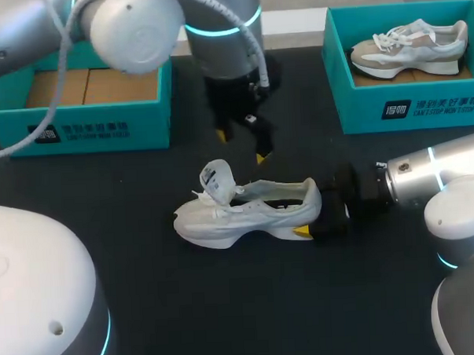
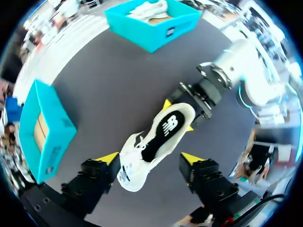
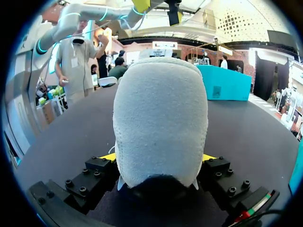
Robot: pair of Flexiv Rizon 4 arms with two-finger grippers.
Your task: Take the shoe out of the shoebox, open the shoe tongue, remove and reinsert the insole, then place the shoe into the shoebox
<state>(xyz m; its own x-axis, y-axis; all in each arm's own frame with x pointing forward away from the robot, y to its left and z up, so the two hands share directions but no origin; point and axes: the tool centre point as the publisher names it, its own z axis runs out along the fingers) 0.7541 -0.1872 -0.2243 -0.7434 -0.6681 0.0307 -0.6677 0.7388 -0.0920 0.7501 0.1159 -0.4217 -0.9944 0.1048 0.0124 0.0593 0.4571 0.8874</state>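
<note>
The white sneaker [image 1: 246,212] stands upright mid-counter [image 1: 227,304], tongue [image 1: 216,178] lifted. The right gripper [image 1: 311,215] has its fingers clenched on the heel. The left gripper [image 1: 242,146] hovers above, fingers released and apart. A teal shoebox [image 1: 93,125] sits far left.

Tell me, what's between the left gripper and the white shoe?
Nothing. In the head view, only bare table shows between the open left gripper and the shoe.
</note>
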